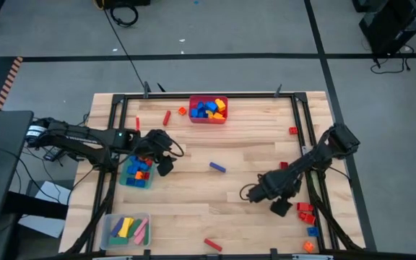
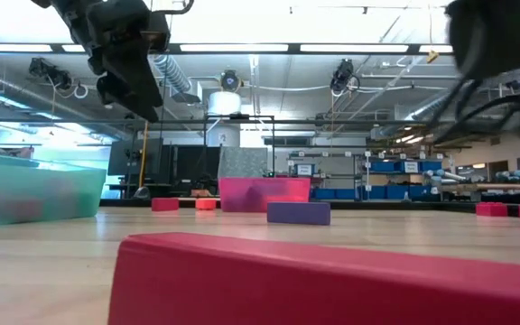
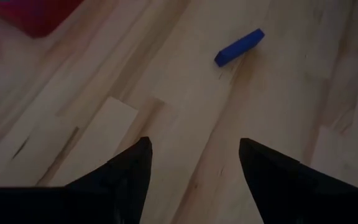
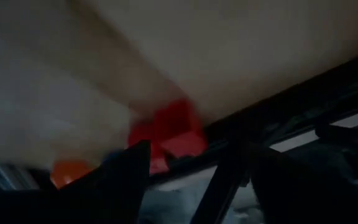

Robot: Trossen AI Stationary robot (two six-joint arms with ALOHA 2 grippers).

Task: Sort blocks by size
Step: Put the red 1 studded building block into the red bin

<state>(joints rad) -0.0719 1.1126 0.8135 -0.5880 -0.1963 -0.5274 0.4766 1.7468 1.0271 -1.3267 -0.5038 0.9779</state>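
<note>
Fingers of the left gripper [image 3: 191, 168] are wide apart, holding nothing, near the blue bar [image 3: 239, 47]. Right gripper [image 4: 194, 171], farther from that bar, is open and empty.

**Open centre, crowded edges**

You have broad bare wood across the middle of the table [image 1: 215, 202]; only one blue bar [image 1: 217, 167] lies there, well apart from both arms. Along the far edge the red bin [image 1: 209, 110] stands, with a red block [image 1: 167, 118] and an orange one [image 1: 182, 110] just beside it. On the left, the green bin [image 1: 136, 173] sits right under the left arm's wrist, and the clear bin [image 1: 126, 230] fills the near left corner. On the right, a cluster of red blocks [image 1: 306, 211] lies near the black frame rail [image 1: 316, 188], close beside the right gripper [image 1: 280, 208]. A long red bar [image 1: 212, 245] lies at the near edge.
</note>
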